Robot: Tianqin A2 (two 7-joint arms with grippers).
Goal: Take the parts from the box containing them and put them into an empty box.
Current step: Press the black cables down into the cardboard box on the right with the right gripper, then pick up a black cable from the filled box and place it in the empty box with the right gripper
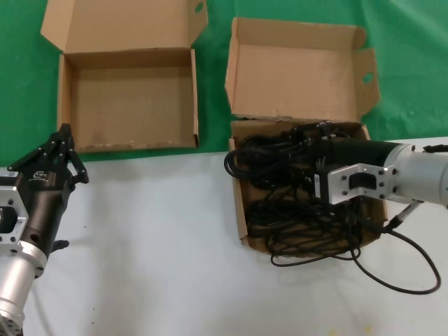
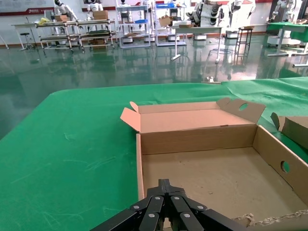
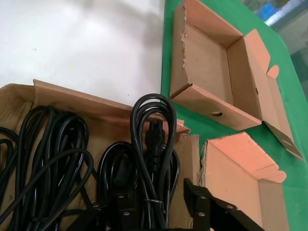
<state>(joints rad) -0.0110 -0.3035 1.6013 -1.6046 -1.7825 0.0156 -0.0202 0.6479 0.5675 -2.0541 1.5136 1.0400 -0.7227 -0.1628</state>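
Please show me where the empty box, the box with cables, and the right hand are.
empty box [image 1: 133, 105], head view, bare floor.
box with cables [image 1: 297, 70], head view, inside of lid.
right hand [image 3: 161, 211], right wrist view, between its fingertips, around a cable bundle.

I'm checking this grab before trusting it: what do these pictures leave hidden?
- Head view: the right pincer tips are lost among the black cables.
- Right wrist view: the frame edge cuts the fingers, so the grip is unclear.
- Head view: cables cover the cable box floor, so the count is unknowable.

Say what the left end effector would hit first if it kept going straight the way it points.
Probably nothing close by; the left end effector points nearly level, over the empty box.
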